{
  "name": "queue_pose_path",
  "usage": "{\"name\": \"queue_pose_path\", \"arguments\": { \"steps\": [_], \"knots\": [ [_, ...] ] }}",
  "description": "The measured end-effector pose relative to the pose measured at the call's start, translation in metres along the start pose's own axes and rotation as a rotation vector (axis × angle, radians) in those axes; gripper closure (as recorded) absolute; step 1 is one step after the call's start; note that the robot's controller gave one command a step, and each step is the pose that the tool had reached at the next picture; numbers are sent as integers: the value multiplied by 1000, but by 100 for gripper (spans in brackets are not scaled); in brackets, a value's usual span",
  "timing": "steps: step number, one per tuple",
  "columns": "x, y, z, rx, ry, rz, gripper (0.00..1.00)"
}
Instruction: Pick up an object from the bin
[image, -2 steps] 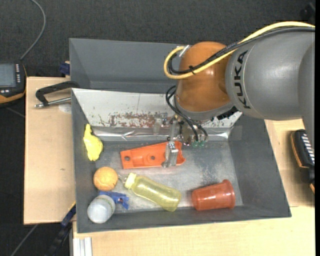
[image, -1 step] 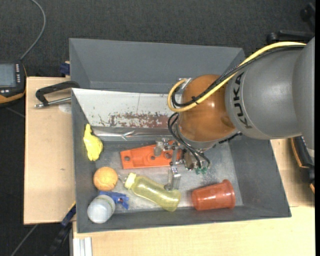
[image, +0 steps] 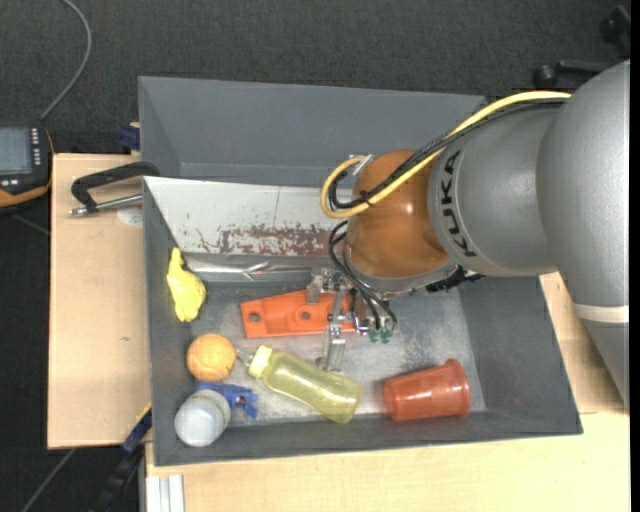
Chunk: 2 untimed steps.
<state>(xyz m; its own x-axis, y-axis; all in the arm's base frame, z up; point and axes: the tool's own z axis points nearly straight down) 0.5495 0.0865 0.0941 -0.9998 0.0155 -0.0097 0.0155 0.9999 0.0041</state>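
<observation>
Orange block (image: 285, 316): flat, two holes, lying mid-bin near the back wall, right end just beside the gripper (image: 337, 345). Likely the pick target, though not certain, with nothing seen held. Gripper low in the grey bin (image: 520, 330), tip between the block's right end and the top of a pale yellow bottle (image: 305, 385) lying on its side just in front. Open or clenched: cannot tell, tip too cluttered to read.

Others, for reference: red cup (image: 428, 392) on its side at front right, well clear of the gripper. Orange ball (image: 211, 357), yellow banana-shaped toy (image: 184, 287) and white-and-blue bottle (image: 203, 418) along the left side, apart from the gripper.

Risks from here, as judgement:
- Block flat on the floor, so little edge to bite; a close on the end only could pivot it out or slide it away.
- Bottle round and close by; a nudge on descent could roll it, or catch it together with the block for a bad double grasp.
- Pressing down too far could jam against the bin floor.
</observation>
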Motion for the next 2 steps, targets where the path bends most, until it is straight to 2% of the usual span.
{"name": "queue_pose_path", "arguments": {
  "steps": [1,2],
  "knots": [
    [-27,6,22,-2,-2,-122,100],
    [-27,6,22,-2,-2,-122,100]
  ]
}}
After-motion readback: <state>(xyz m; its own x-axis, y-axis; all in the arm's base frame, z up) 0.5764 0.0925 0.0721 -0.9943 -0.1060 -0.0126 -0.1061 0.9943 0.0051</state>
